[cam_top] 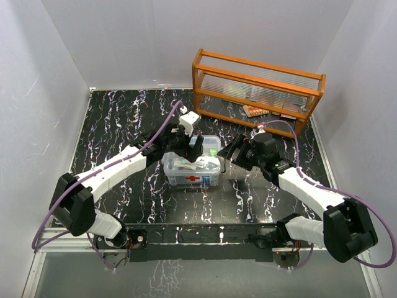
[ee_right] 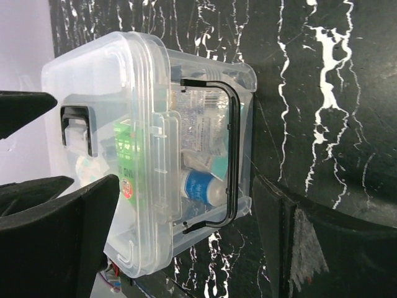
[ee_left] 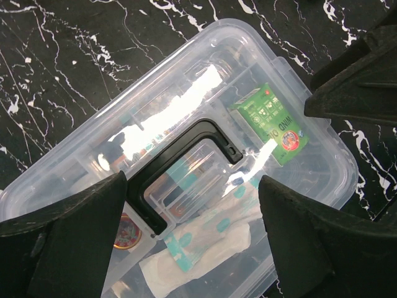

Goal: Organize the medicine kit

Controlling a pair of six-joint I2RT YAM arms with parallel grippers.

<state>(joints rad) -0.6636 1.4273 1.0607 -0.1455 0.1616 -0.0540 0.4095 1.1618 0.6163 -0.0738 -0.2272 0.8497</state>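
The medicine kit [cam_top: 192, 169] sits lidded mid-desk [cam_top: 124, 118], before a wooden rack [cam_top: 260, 87]. The left hand [ee_left: 192, 180] hangs over its lid handle [ee_left: 167, 158], fingers spread wide, holding nothing. The right hand [ee_right: 186, 180], equally open and empty, faces its right end.

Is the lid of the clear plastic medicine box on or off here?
On. The clear lid with its dark handle covers the clear plastic medicine box, contents showing through it. Latched: cannot tell.

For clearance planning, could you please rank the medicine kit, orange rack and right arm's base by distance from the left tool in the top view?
1. Medicine kit, directly beneath the left tool.
2. Orange rack, back right.
3. Right arm's base, near right.
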